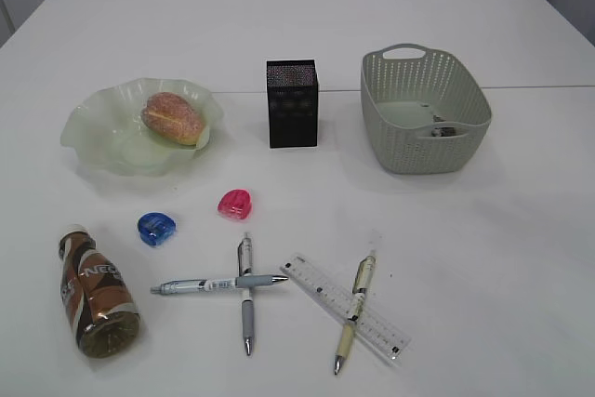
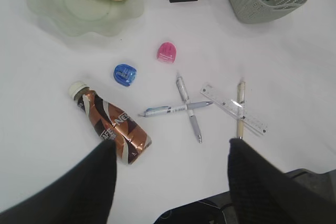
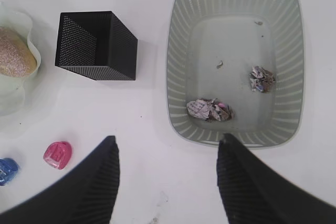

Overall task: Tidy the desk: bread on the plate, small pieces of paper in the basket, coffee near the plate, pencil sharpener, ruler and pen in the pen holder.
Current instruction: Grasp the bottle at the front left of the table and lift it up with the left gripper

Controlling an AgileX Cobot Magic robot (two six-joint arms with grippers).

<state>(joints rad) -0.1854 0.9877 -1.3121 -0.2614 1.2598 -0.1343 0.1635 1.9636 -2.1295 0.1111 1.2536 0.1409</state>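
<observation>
Two grippers hang above the desk (image 1: 446,258), both held high and neither touching anything. The right gripper (image 3: 167,179) looks down at a slant over the near rim of the basket (image 3: 178,51), its two dark fingers (image 3: 89,192) spread apart with nothing between them; in the exterior view only its tips show at the top edge. The left gripper (image 2: 170,182) hovers over the near part of the desk, jaws likewise spread and empty, above the coffee bottle (image 2: 113,124) and the pens.

Bread (image 1: 173,117) lies on the plate (image 1: 93,132) at the left. Two crumpled paper pieces (image 3: 210,109) sit in the basket at the right. The pen holder (image 1: 292,104) stands upright between plate and basket. The coffee bottle lies on its side near the front left edge, well apart from the plate. A blue sharpener (image 1: 156,228) and a pink sharpener (image 1: 235,203) rest near each other in front of the plate. Two grey pens (image 1: 245,287) lie crossed; a third pen (image 1: 354,309) lies across the ruler (image 1: 346,306). Bare tabletop stretches to the right front.
</observation>
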